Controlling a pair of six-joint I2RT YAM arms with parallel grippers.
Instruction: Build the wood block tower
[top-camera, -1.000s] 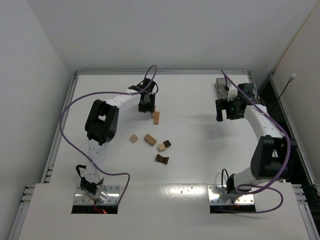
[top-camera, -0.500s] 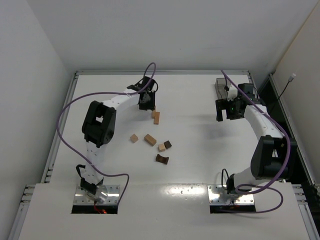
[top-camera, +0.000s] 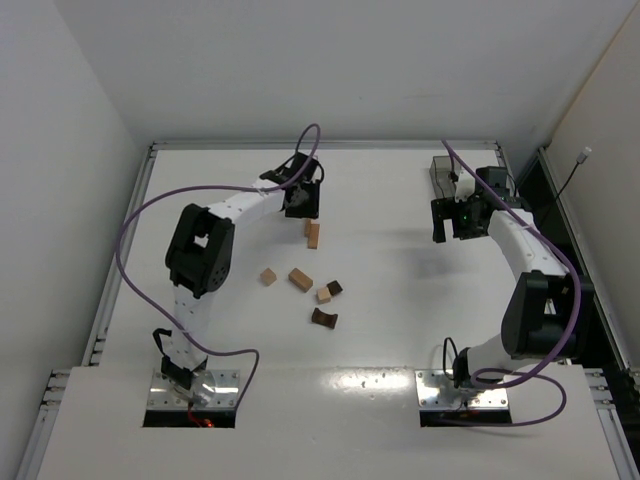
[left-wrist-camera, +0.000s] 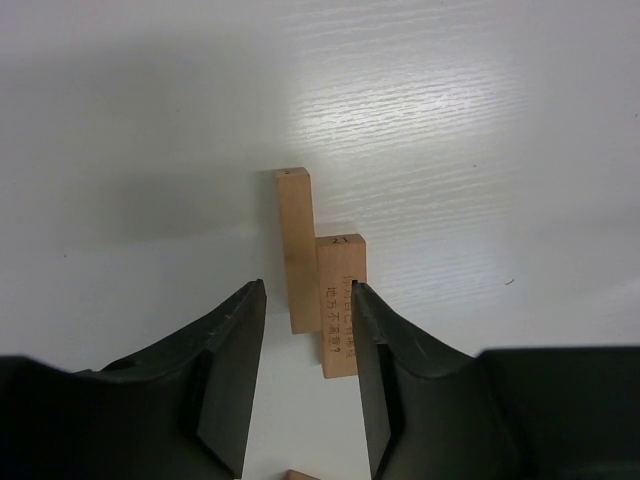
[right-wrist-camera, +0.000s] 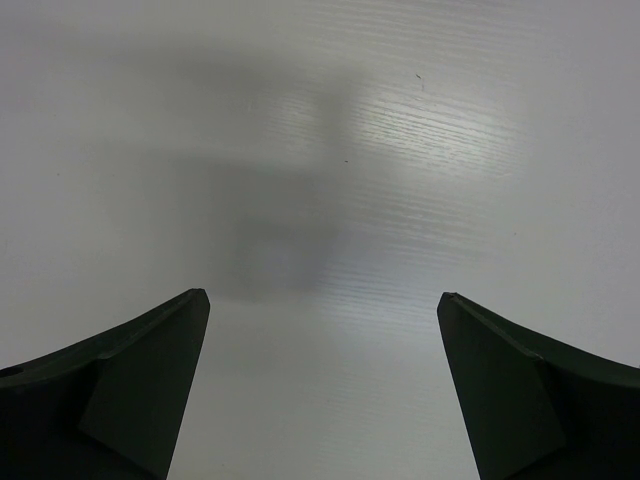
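Wood block tower (top-camera: 313, 236): not yet stacked; I see its pieces lying loose on the white table (top-camera: 400, 330), left of centre. From left: a tan cube (top-camera: 268, 275); a tan bar (top-camera: 300, 279) just to its right; two light bars (left-wrist-camera: 296, 250) farther away, flat, side by side and touching, one set a little nearer than the other. The left gripper (top-camera: 302, 203) hangs just beyond this pair; my wrist view shows its jaws only slightly parted, holding nothing, with the bars in the gap below. Right of the tan bar, a second tan cube (top-camera: 324, 294) touches a dark cube (top-camera: 336, 288); a dark arch piece (top-camera: 323, 318) lies nearer. At far right, the right gripper (right-wrist-camera: 320, 295) is spread wide over bare table, empty, a clear grey bin (top-camera: 441, 170) just behind it
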